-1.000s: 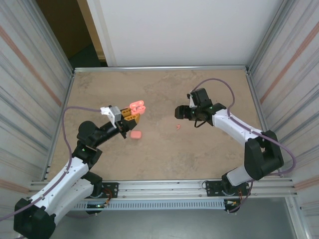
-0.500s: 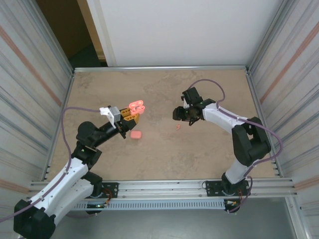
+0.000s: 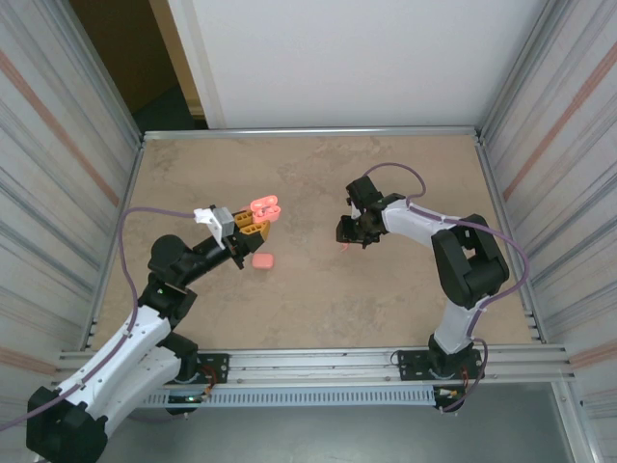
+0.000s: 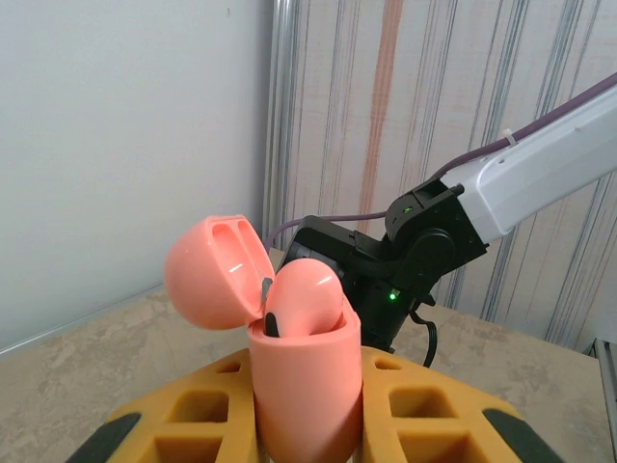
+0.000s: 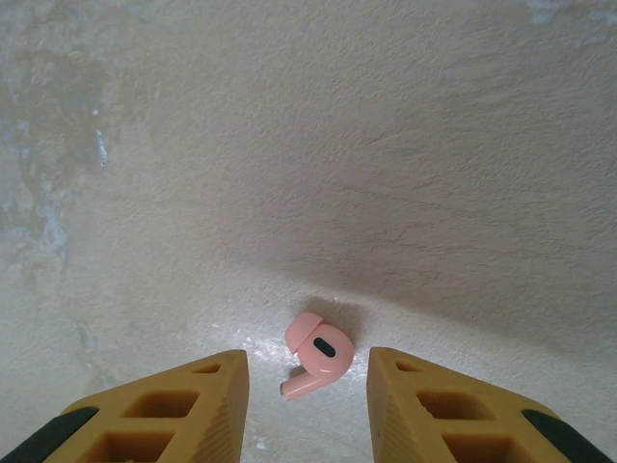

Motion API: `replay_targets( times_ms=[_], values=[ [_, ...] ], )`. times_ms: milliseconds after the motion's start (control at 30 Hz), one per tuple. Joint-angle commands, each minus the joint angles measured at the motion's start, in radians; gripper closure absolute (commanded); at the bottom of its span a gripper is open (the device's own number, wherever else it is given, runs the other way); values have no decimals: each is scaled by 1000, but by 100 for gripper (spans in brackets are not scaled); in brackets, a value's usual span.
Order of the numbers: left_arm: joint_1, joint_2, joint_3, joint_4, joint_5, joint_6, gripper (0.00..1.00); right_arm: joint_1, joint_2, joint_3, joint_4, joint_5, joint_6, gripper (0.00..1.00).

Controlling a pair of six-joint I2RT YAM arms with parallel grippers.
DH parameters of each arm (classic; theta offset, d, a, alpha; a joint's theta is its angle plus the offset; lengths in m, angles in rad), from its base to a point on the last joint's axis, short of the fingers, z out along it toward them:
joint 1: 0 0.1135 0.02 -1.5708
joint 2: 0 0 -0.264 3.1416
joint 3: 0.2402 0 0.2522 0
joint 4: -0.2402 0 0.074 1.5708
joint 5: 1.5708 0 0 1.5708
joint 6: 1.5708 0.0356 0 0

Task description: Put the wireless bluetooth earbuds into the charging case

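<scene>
**Left arm** (image 3: pixel 135 333): rises from its base at the near left with the elbow bent. The forearm reaches far and to the right, toward the middle of the table.

**Left gripper** (image 3: pixel 254 227): held above the surface. Its yellow fingers (image 4: pixel 193 424) are clamped on the lower body of the charging case (image 4: pixel 307 386), which stands upright between them with its lid hinged back.

**Right arm** (image 3: pixel 461 265): folded sharply above its base at the near right, with the forearm running left.

**Right gripper** (image 3: pixel 345 234): pointed down, low over the table. Its yellow fingers (image 5: pixel 174 410) stand apart, and an earbud (image 5: pixel 314 355) lies between the tips, touching neither.
</scene>
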Motion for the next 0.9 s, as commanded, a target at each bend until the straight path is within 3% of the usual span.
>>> replay_targets(
  times_ms=[0,867],
  values=[
    [-4,-18,18,5,-10,18,100,5,20,24,-23,-13,15,65],
    [-4,-3,26,-1,-6,21,100,13,89,44,-10,-23,12,72]
  ],
)
